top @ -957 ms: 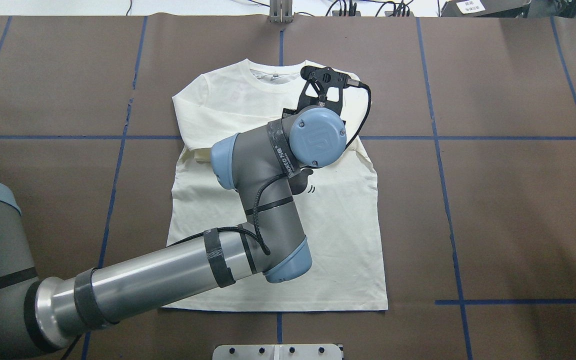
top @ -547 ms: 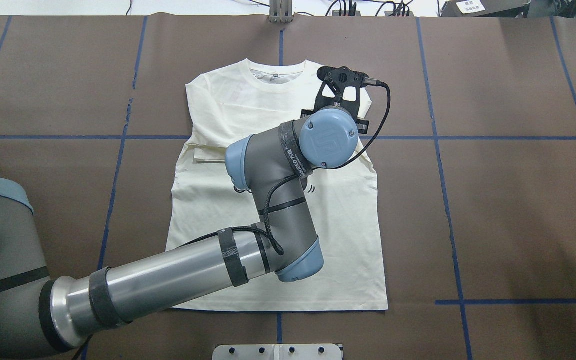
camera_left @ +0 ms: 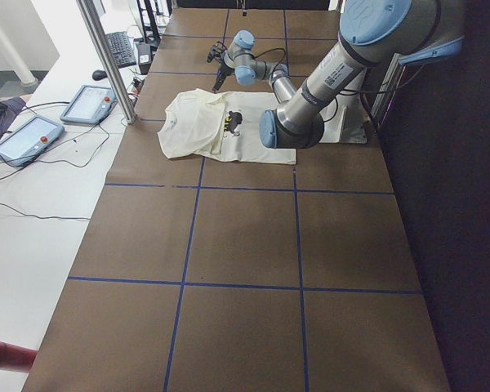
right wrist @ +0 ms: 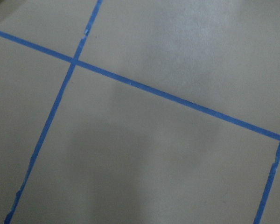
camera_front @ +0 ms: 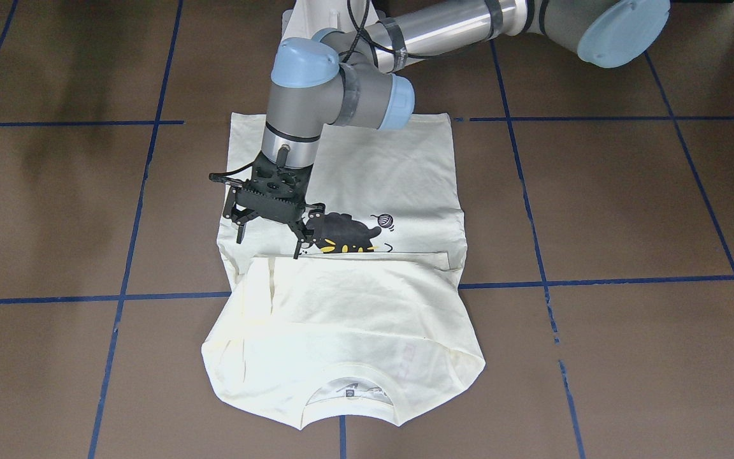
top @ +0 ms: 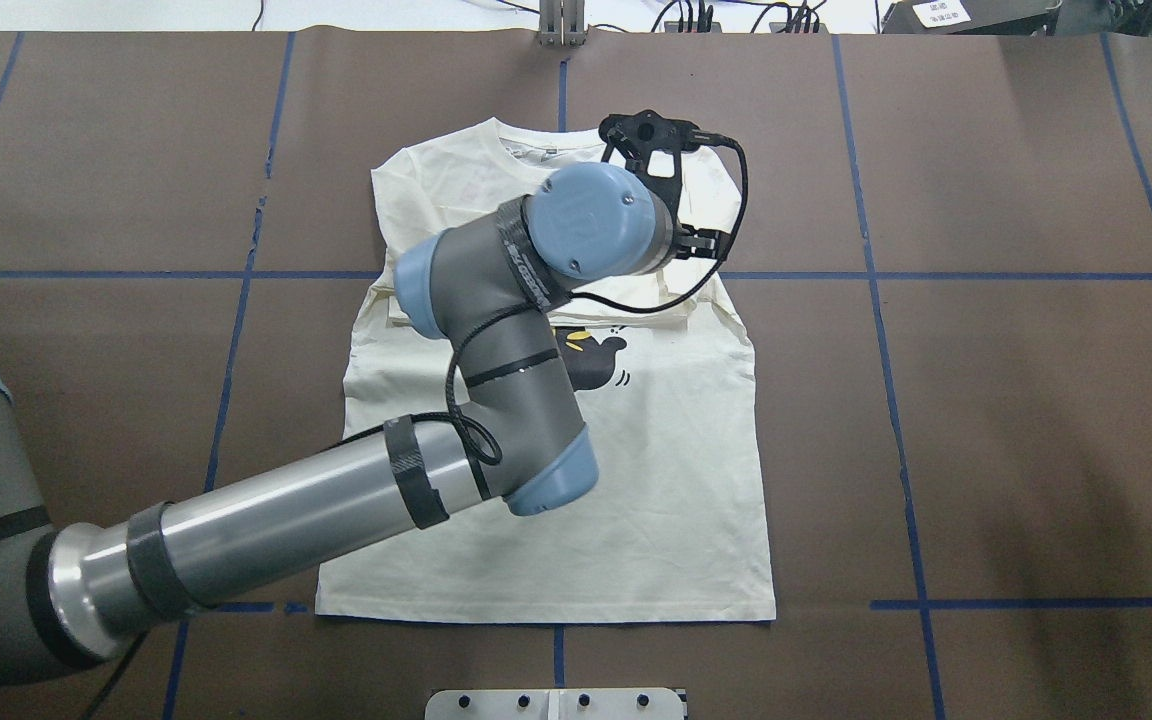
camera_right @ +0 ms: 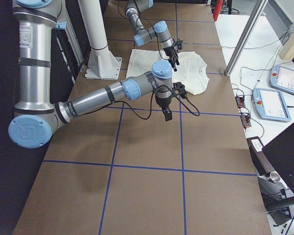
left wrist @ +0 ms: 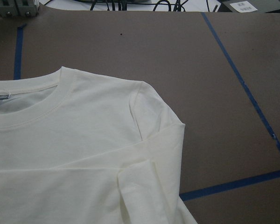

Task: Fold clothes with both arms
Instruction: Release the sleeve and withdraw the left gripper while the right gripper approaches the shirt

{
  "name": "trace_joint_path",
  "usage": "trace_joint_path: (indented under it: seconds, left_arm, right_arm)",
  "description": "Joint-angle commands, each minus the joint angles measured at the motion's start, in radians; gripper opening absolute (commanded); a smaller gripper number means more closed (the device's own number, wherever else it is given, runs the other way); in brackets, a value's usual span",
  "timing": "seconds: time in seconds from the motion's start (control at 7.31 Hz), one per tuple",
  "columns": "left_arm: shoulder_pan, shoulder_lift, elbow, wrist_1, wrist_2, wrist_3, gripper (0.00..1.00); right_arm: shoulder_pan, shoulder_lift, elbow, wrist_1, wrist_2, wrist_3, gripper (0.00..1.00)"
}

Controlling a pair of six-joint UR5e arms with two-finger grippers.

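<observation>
Even overhead light; views sharp exc. right wrist (slightly soft). Faint shadows blotch the brown blue-taped table top (camera_front: 42,146); cream-white T-shirt (left wrist: 84,154) nearly overexposed.

Cat print (top: 594,362) partly under left arm (top: 496,340); right gripper (camera_right: 166,116) cut off overhead.

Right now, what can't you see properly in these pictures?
Cat print: front-facing view, folded-over shirt covers part; overhead, the left arm covers part.
Right pincer: overhead view's edge cuts it off; right side view shows it is open.
Neck label: too small to read.
</observation>
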Motion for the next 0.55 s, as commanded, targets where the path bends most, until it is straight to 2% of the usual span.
trace_joint_path:
  seconds: [0.0, 0.27, 0.41]
  left_arm:
    - [-0.143, 0.150, -0.197, 0.149, -0.202, 0.164, 1.00]
    - [-0.286, 0.264, -0.284, 0.205, -0.315, 0.387, 1.00]
    - [-0.361, 0.331, -0.305, 0.205, -0.355, 0.509, 1.00]
  right_arm:
    - [-0.058, 0.152, -0.058, 0.005, -0.005, 0.092, 1.00]
    - [-0.189, 0.311, -0.068, -0.004, -0.053, 0.305, 1.00]
    - [-0.293, 0.390, -0.081, -0.015, -0.155, 0.414, 1.00]
